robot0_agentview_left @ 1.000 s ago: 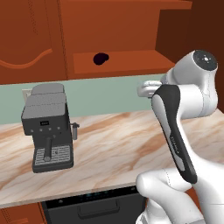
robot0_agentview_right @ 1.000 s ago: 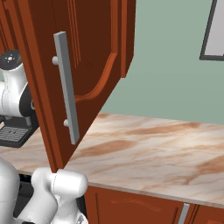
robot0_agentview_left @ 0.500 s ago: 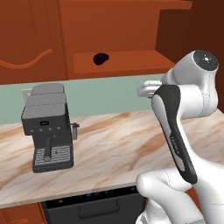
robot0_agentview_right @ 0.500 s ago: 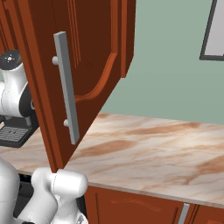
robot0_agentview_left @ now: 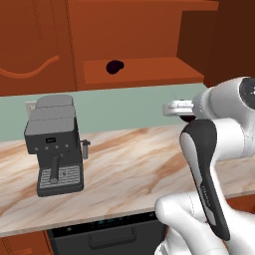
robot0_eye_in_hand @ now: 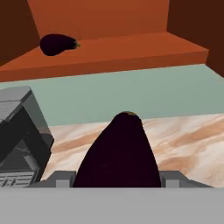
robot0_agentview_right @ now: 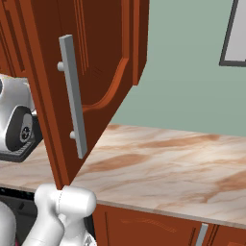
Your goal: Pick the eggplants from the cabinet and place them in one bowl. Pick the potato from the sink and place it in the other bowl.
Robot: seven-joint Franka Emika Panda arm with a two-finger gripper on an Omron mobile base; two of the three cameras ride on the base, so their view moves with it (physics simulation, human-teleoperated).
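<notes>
One eggplant in the pincer, the other on the cabinet shelf.

In the hand view the gripper (robot0_eye_in_hand: 117, 181) fingertips show on either side of the dark eggplant (robot0_eye_in_hand: 118, 157) they clamp, and its lower end is hidden by the gripper body at the bottom edge. The jaws are closed on it above the marble counter (robot0_eye_in_hand: 183, 140). The second eggplant (robot0_eye_in_hand: 57, 44) lies on the open shelf of the cabinet (robot0_eye_in_hand: 131, 48); the left base view shows it as a small dark blob (robot0_agentview_left: 115, 66), too small to make out its shape. There the gripper is largely masked by the arm. The right base view is blocked by the open cabinet door (robot0_agentview_right: 91, 72). A coffee machine (robot0_agentview_left: 54, 144) stands on the counter.
</notes>
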